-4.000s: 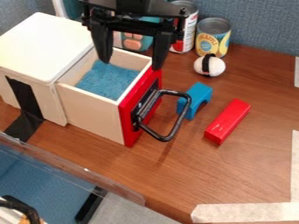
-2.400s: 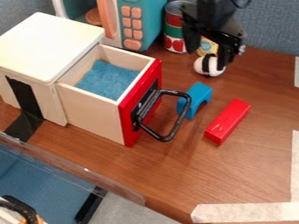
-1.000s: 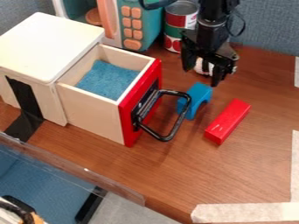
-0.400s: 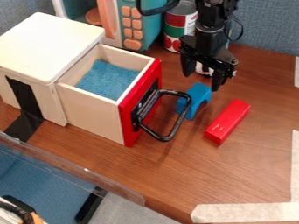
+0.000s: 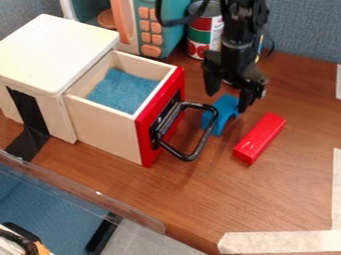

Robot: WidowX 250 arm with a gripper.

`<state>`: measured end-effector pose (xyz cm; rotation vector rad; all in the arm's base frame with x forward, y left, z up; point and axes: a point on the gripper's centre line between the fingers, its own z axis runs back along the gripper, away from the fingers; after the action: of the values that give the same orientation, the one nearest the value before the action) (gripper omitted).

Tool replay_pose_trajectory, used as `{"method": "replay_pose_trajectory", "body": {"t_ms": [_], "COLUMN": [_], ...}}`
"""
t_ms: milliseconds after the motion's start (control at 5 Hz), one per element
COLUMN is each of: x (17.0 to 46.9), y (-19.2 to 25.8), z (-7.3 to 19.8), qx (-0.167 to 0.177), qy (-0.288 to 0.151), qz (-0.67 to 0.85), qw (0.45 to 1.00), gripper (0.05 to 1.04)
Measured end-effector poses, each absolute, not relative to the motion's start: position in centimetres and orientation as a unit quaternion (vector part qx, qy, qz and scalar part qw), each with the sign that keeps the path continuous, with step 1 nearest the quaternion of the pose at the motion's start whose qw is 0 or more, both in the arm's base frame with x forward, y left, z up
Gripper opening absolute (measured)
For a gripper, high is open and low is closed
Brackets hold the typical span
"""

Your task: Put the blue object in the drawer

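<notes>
The black gripper (image 5: 228, 102) hangs over the far end of the blue arch-shaped block (image 5: 225, 106), its two fingers spread well apart, one to each side of the block's far end in this view. Nothing is clamped between them; whether either finger touches the block cannot be told.

The blue block lies on the wooden bench (image 5: 200, 199), outside the drawer (image 5: 106, 129) and just beyond the outer end of its black wire handle (image 5: 190, 157), which partly overlaps it in view. The drawer stands open, with a red front and pale wooden walls, and blue cloth-like lining (image 5: 123, 89) inside. It slides from a white-topped cabinet (image 5: 53, 50) at the bench's left side, where black tape (image 5: 27, 109) runs down the cabinet's side onto the bench. A red rectangular block (image 5: 259, 137) lies to the right of the blue one, apart from it.

Towards the bench's far edge, before a blue-grey fabric partition (image 5: 299, 30), stand a teal toy microwave (image 5: 163, 25) with unmarked peach buttons and a food tin (image 5: 200, 35), its label banded in red, white and green over round red shapes, partly behind the arm. Whitish tape (image 5: 279, 242) marks the near right corner, and a clear plastic strip (image 5: 80, 189) borders the near left edge.
</notes>
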<state>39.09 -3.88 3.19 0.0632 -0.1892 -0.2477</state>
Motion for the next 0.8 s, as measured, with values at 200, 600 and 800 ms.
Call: {"method": "replay_pose_trajectory", "body": {"t_ms": [200, 600, 800], "x": [39.0, 38.2, 38.1], "y": [-3.7, -3.5, -3.6], "z": [3.1, 1.8, 1.9], "qx": [0.034, 0.035, 0.03], "qy": [-0.094, -0.093, -0.095], "qz": [-0.121, -0.096, -0.092], "qw": [0.988, 0.99, 0.991], "gripper": [0.998, 0.66, 0.592]}}
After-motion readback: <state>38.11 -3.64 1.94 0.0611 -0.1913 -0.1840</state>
